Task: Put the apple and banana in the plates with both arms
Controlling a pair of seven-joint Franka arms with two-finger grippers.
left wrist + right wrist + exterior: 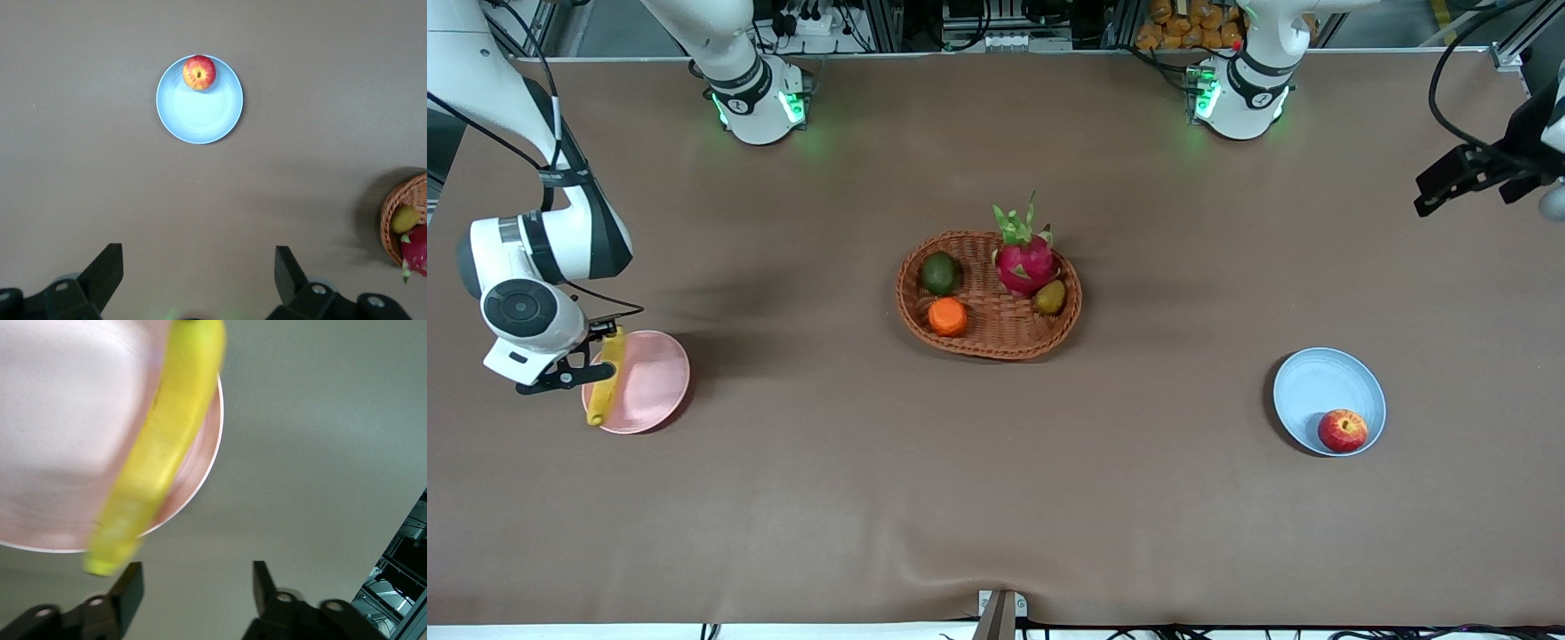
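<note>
The basket [989, 295] sits mid-surface [996, 498]. Toward the right arm's end from it, nearer the front camera, a plate [649, 382] carries the banana [606, 377] along its rim. Toward the left arm's end, another plate [1328, 388] holds the apple [1342, 430].

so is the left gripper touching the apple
Apart: the left wrist view shows the open left gripper with bare table between it and the apple on the blue plate.

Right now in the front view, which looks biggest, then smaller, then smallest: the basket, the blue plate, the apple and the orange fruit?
1. wicker basket
2. blue plate
3. apple and orange fruit: they look about alike, so I won't rank them.
</note>
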